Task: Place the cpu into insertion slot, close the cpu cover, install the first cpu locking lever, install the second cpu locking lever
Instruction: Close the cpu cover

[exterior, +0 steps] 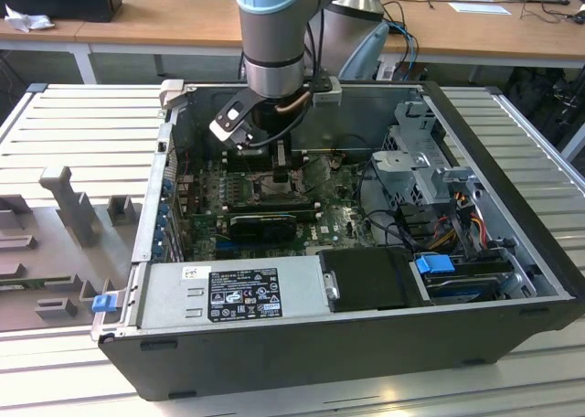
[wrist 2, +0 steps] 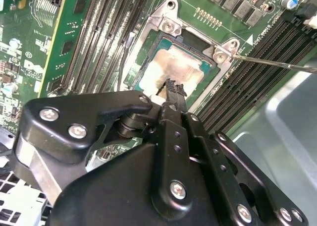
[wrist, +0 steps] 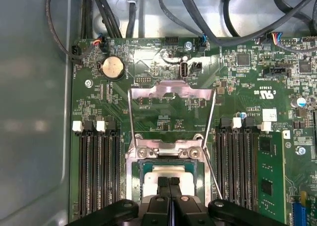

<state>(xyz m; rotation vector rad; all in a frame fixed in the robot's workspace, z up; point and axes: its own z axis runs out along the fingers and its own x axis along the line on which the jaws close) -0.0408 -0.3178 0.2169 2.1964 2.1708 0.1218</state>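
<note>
Fingers together over the seated cpu, twelve o'clock of the graphics card in the exterior view, I favour level pressure.

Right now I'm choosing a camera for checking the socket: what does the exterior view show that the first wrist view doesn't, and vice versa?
Exterior view adds: the case, power supply and drive cage. First wrist view adds: the cpu lying in the slot, the cover raised, a coin battery. Both share the gripper, shut over the cpu, and the green board.
</note>
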